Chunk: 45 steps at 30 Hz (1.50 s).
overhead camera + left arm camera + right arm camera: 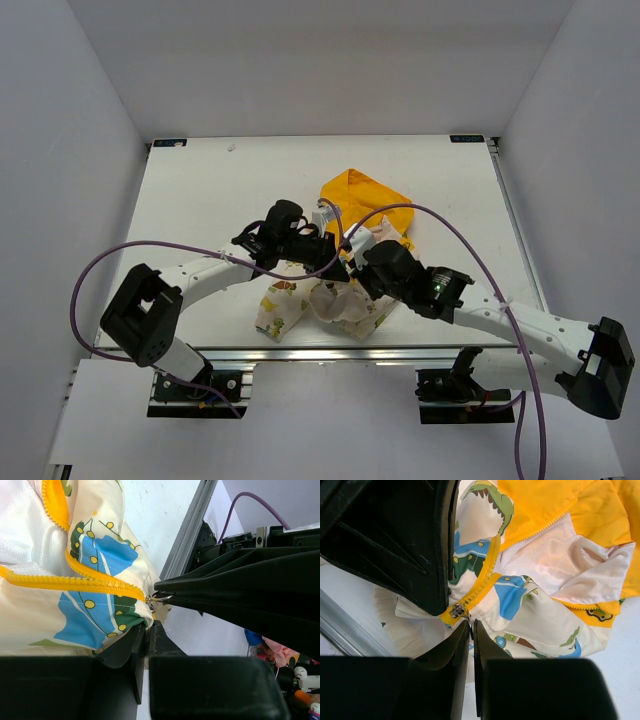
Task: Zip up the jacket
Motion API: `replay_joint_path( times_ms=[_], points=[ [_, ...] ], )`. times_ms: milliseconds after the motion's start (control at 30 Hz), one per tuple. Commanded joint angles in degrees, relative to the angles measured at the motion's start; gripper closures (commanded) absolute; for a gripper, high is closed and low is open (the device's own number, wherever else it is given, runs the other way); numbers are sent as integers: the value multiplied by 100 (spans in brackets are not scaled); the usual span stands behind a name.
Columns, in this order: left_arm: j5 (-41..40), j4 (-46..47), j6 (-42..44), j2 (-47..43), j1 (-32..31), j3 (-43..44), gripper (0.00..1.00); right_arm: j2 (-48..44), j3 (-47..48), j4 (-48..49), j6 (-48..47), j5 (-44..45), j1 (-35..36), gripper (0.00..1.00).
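Note:
The jacket [345, 305] lies bunched near the table's front edge, its yellow hood [365, 195] pointing toward the back. Both grippers meet at the bottom end of its yellow zipper [65, 582]. My left gripper [147, 627] is shut on the cream hem right beside the zipper's foot. My right gripper [471, 627] reaches in opposite it, and the thin metal pull hanging from the slider [457, 611] is pinched between its fingertips. Above the slider the two zipper halves spread apart, showing the white lining [555, 555]. In the top view the two grippers [340, 262] overlap above the jacket.
The table's aluminium front rail [187, 535] runs just in front of the hem. Purple cables [100, 270] loop over both arms. White walls close in the table [220, 190] on three sides.

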Motion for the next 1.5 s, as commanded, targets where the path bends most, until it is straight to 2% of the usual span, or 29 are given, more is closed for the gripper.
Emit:
replay_joint_path(
  times_ms=[0,33,67,200,367,600,867,1067,1167,1367,1400,1467],
  points=[
    [174,-90,187,-241,-81,156,100,108,265,-23,54,-317,-73,87],
    [165,-98,187,-258,-73,156,100,143,283,-14,54,-317,-82,90],
    [183,-107,195,-258,-73,156,100,152,283,21,80,-300,-108,100],
    [183,-99,231,-285,-99,156,100,196,283,152,89,-212,-161,100],
    [183,-195,239,-267,-108,148,100,144,248,416,414,858,-179,100],
    [104,-450,266,-223,-116,139,100,-137,72,1066,405,1658,-196,100],
    [77,-695,319,-223,-108,183,100,-279,-42,1663,256,1914,-380,100],
    [112,-1223,257,-390,-108,43,100,248,256,1980,300,1450,-1179,100],
    [157,-1512,161,-416,-108,-195,100,477,431,2245,230,1186,-1330,100],
    [-537,-1953,257,-443,-117,-143,100,364,398,1349,238,-86,-1330,100],
    [-651,-1962,301,-443,-117,-82,95,294,336,1261,308,-289,-1330,100],
    [-1036,-2023,432,-460,-116,199,76,56,231,1068,396,-571,-1330,100]
  ],
)
